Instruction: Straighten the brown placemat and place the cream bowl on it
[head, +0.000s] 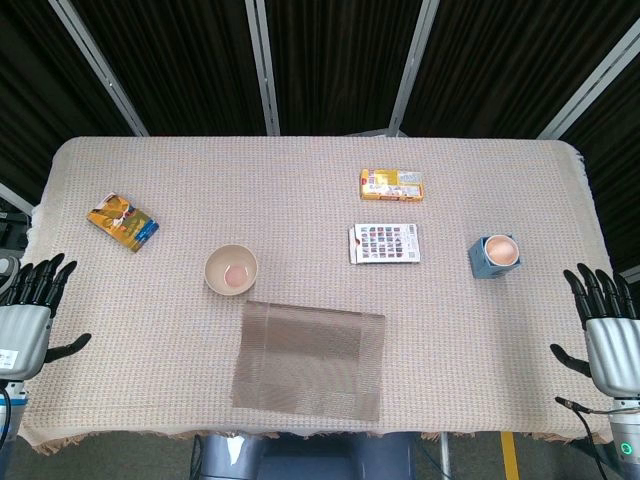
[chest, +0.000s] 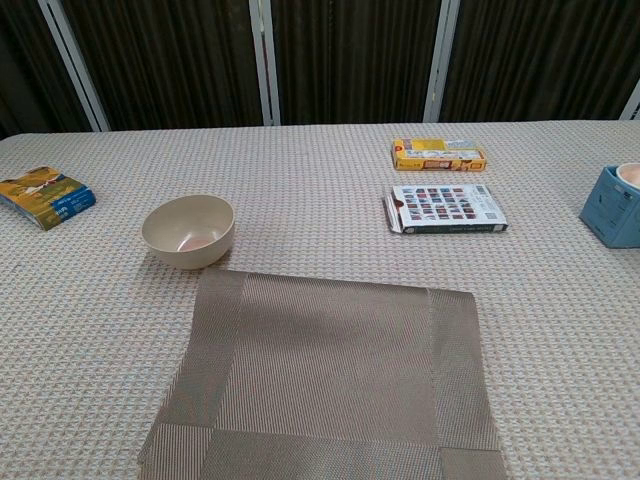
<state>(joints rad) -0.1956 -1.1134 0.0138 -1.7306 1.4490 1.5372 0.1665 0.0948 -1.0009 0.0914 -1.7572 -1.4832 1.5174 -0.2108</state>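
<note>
The brown placemat (head: 309, 358) (chest: 325, 375) lies near the table's front edge, turned slightly askew. The cream bowl (head: 232, 270) (chest: 189, 231) stands upright just beyond the mat's far left corner, off the mat. My left hand (head: 30, 310) hovers at the table's left edge, fingers spread, holding nothing. My right hand (head: 606, 330) hovers at the right edge, also spread and empty. Both are far from the mat and bowl. Neither hand shows in the chest view.
A yellow box (head: 391, 184) (chest: 438, 154) and a patterned white box (head: 384, 243) (chest: 445, 209) lie at the back right. A blue cup (head: 495, 255) (chest: 614, 203) stands at the right. A colourful packet (head: 123, 222) (chest: 42, 195) lies at the left.
</note>
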